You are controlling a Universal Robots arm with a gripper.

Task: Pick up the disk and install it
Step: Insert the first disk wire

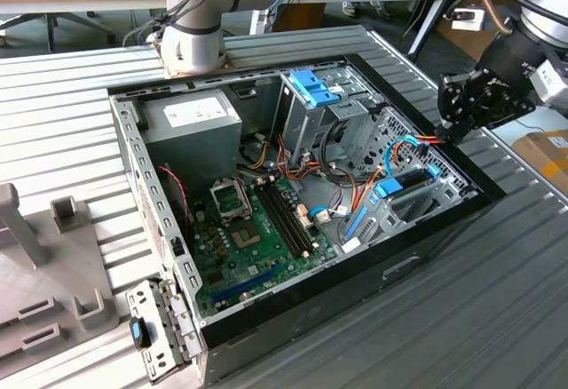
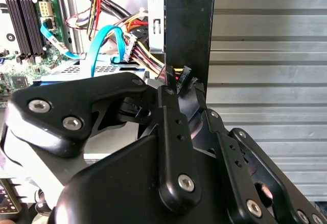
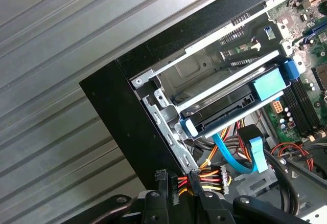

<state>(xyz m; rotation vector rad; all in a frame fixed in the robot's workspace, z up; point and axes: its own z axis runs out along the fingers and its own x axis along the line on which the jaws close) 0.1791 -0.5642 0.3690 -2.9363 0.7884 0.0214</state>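
The disk (image 1: 410, 178) appears already seated in its drive bay (image 3: 199, 73), right of centre in the exterior view. Just beside it, the gripper (image 2: 181, 87) pinches a wired power connector (image 2: 179, 73), seemingly not yet plugged in.

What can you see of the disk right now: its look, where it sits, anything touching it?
The disk is a flat black rectangular slab with bright blue plastic rails and tabs at its ends. It sits in the grey metal bay at a corner of the black case, on the exterior view's right. A blue cable curves just beside it; whether it is plugged in cannot be told. The pincer hangs by the case rim, apart from the disk.
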